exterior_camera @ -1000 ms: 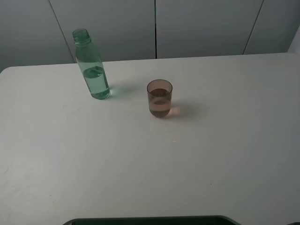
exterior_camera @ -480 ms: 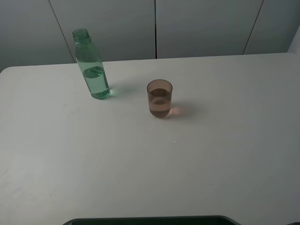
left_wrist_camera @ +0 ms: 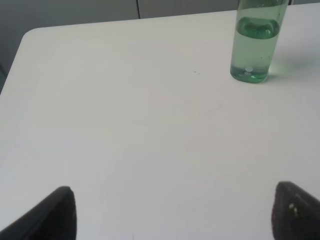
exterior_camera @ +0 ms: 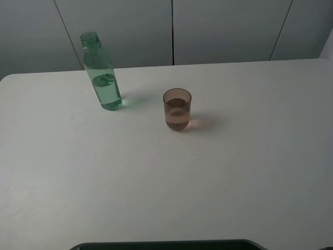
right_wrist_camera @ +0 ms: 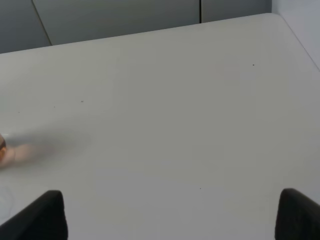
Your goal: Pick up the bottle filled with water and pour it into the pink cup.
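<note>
The green-tinted bottle (exterior_camera: 102, 73) stands upright and uncapped at the back left of the white table (exterior_camera: 234, 166), partly filled with water. It also shows in the left wrist view (left_wrist_camera: 255, 42), far from my left gripper (left_wrist_camera: 172, 215), whose dark fingertips (left_wrist_camera: 50, 215) are wide apart and hold nothing. The pink cup (exterior_camera: 177, 109) stands upright near the table's middle, to the right of the bottle, with some liquid in it. My right gripper (right_wrist_camera: 172, 215) is open and empty over bare table; only the cup's edge (right_wrist_camera: 2, 145) shows in that view. Neither gripper shows in the high view.
Grey wall panels (exterior_camera: 171, 31) stand behind the table's far edge. A dark curved rim (exterior_camera: 166, 244) lies at the table's near edge. The table's right edge (right_wrist_camera: 300, 40) shows in the right wrist view.
</note>
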Motion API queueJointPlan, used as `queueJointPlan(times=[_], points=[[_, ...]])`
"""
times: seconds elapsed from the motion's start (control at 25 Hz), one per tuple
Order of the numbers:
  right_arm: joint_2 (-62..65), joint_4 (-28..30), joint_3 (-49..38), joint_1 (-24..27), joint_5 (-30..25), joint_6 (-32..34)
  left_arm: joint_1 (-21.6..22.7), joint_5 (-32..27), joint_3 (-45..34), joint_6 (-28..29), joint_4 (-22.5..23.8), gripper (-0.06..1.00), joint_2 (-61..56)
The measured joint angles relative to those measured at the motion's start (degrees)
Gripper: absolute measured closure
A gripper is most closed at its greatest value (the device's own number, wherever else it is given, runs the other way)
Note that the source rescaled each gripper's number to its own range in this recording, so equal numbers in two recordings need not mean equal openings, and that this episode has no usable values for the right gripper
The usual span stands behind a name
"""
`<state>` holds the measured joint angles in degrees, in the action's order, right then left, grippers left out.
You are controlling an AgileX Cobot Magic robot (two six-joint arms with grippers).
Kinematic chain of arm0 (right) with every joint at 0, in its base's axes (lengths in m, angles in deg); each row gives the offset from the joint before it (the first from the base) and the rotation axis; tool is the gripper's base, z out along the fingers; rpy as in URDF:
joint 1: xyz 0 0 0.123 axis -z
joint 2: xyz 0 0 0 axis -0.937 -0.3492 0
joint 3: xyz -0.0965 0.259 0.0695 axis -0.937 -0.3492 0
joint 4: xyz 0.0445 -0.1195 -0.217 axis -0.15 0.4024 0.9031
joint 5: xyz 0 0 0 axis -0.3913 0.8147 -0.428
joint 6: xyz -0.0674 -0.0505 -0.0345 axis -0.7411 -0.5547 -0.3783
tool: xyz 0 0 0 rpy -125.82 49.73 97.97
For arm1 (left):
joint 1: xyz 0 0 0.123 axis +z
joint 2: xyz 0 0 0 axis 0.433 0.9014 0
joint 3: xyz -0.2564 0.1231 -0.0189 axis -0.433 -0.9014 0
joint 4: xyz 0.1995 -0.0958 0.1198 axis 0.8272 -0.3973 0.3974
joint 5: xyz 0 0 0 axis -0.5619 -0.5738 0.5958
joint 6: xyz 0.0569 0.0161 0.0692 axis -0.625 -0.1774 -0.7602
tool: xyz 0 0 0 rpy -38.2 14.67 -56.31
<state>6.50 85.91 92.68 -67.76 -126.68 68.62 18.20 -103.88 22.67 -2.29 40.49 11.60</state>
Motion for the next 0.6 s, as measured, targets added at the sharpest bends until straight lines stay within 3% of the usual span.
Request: queueJointPlan(times=[0.6], points=[[0.0, 0.0, 0.0, 0.0, 0.0, 0.0, 0.0, 0.0, 0.0, 0.0, 0.3, -0.06, 0.0]])
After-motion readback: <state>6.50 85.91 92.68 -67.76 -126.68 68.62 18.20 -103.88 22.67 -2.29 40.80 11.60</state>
